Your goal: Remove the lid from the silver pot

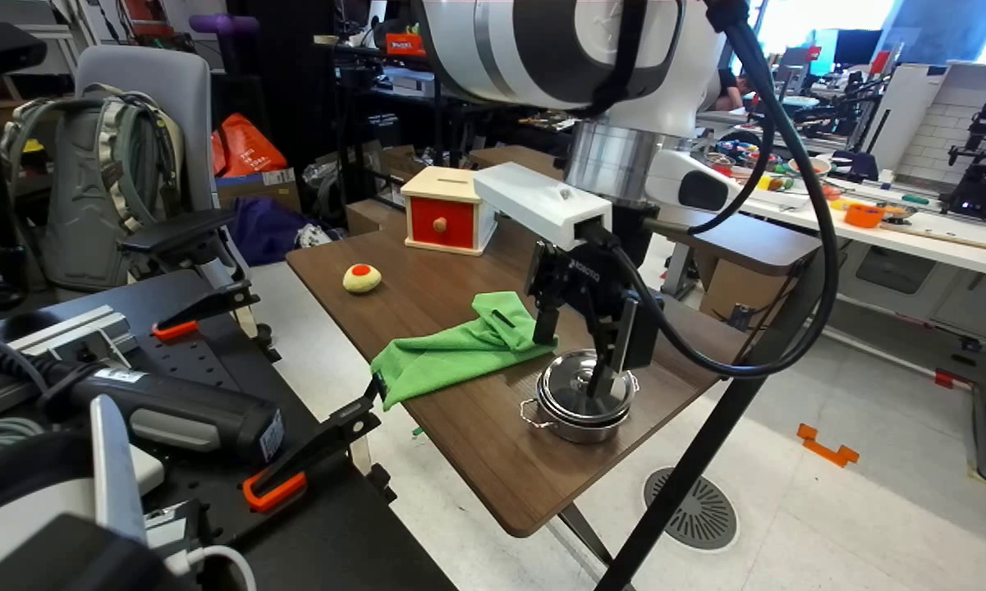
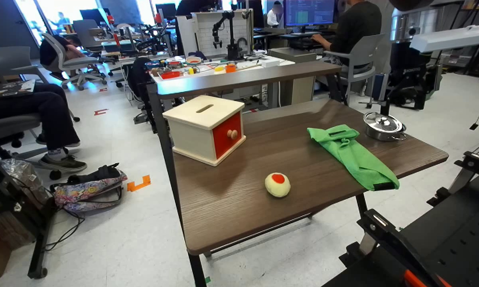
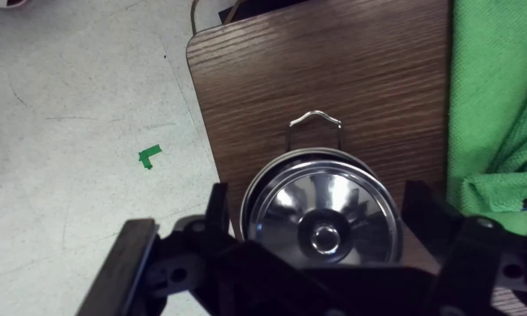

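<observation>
Lid (image 3: 285, 193) on silver pot (image 1: 584, 432), gripper (image 3: 318, 202) parted wide above it

Silver pot stands near a corner of the wood-grain table (image 1: 493, 443). The lid covers most of its mouth, set off-centre: the wrist view shows a dark crescent between lid edge and pot rim on the side of a wire handle (image 3: 316, 113). Fingers (image 3: 218, 204) are spread well apart, one to each side of the lid in that view, with the knob (image 3: 325, 239) between them and nothing gripped. Contact between fingers and lid cannot be determined. A green cloth (image 1: 451, 349) lies just beside the pot. Farther off, in both exterior views, are a slotted wooden box (image 2: 201, 133) with red front and a pale yellow red-spotted ball (image 2: 277, 187).
</observation>
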`<state>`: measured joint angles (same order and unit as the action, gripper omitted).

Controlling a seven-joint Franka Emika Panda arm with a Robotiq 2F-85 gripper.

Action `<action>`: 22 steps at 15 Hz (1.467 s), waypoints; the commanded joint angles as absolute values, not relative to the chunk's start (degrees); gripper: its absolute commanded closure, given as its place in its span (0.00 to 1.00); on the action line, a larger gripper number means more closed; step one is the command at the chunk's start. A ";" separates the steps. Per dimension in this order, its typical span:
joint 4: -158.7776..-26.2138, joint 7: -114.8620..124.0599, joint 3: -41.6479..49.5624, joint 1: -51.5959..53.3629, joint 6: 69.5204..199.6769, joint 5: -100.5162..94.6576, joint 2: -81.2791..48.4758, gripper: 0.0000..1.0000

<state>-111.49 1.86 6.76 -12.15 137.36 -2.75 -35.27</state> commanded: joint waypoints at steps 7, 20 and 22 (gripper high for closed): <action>-105.26 0.83 6.65 -13.08 140.07 -0.40 -40.70 0.00; -102.03 0.44 7.01 -12.20 140.02 -1.44 -44.61 0.58; -101.70 0.56 7.05 -12.12 139.96 -1.45 -44.71 0.73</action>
<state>-103.03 1.64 6.78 -12.36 139.17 -1.99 -43.54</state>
